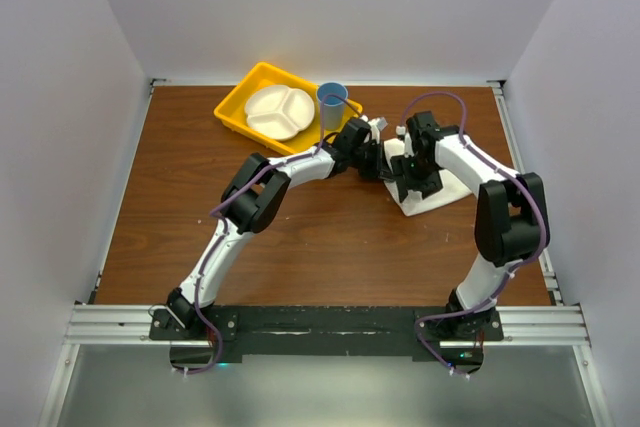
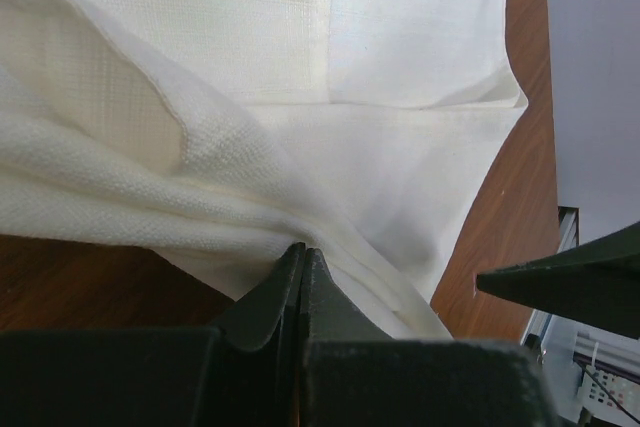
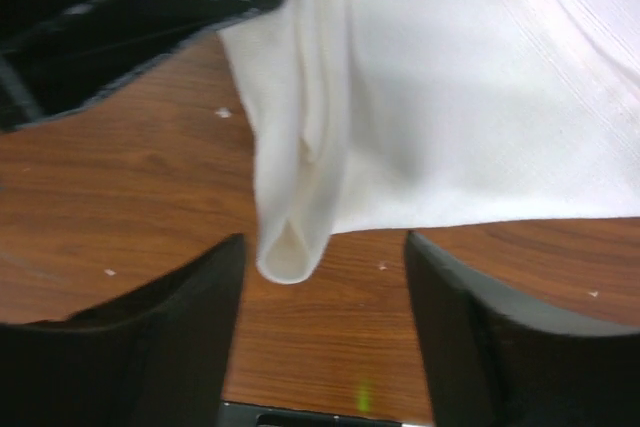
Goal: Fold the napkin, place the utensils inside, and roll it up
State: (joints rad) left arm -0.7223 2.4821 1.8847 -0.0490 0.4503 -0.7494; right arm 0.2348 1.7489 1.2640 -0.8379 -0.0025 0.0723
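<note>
The white napkin (image 1: 425,209) lies bunched on the wooden table right of centre, partly under both grippers. In the left wrist view its creased folds (image 2: 300,147) gather at the tips of my left gripper (image 2: 303,249), which is shut on a pinch of the cloth. My left gripper (image 1: 373,157) reaches in from the left. My right gripper (image 3: 322,242) is open just above the table. A rolled corner of the napkin (image 3: 290,247) hangs between its fingers without touching them. The two grippers meet over the napkin, the right gripper (image 1: 402,180) close beside the left. The utensils are out of view.
A yellow tray (image 1: 238,107) at the back of the table holds a white divided plate (image 1: 280,112). A blue cup (image 1: 332,102) stands at the tray's right end. Bare wood (image 3: 320,347) shows under the right gripper. White walls enclose the table on three sides.
</note>
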